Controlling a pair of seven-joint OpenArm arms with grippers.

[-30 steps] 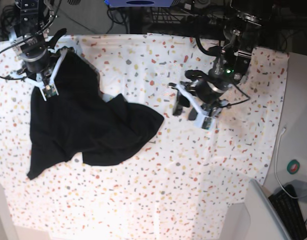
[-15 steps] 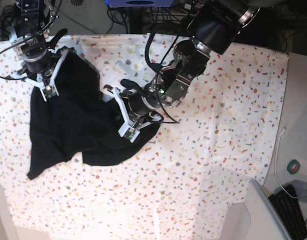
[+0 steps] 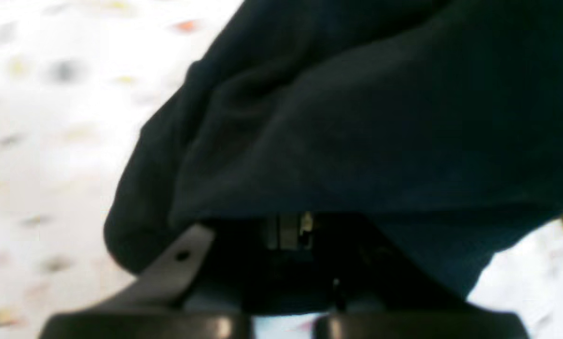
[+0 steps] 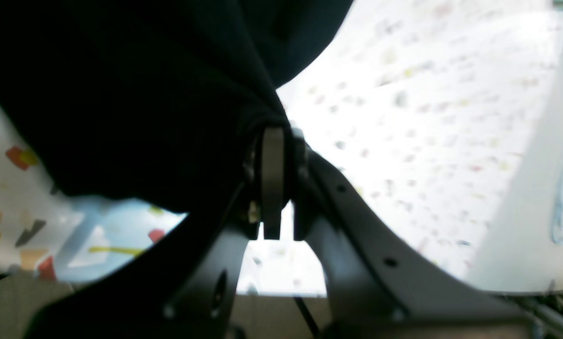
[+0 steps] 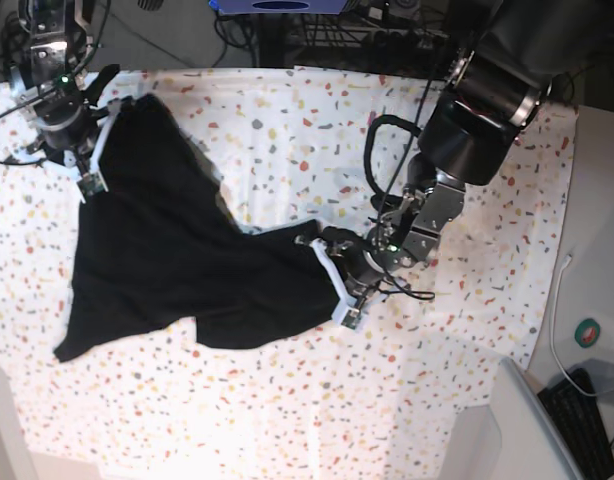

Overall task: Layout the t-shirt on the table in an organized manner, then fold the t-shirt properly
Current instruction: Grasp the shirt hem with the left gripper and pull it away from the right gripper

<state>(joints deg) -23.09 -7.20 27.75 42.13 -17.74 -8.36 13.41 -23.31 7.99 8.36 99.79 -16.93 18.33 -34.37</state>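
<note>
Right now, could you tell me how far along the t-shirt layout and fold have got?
Early layout. Done: both pincers are clamped on the black t-shirt, the right pincer at its top corner, the left pincer at its right edge. In hand: the cloth is drawn out between them across the speckled table but lies uneven and creased. Left: flattening it square, then every fold; none shows yet.

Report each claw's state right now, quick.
Left claw: closed on the t-shirt, gripping its edge.
Right claw: closed on the t-shirt, pinching cloth at the far corner.
</note>
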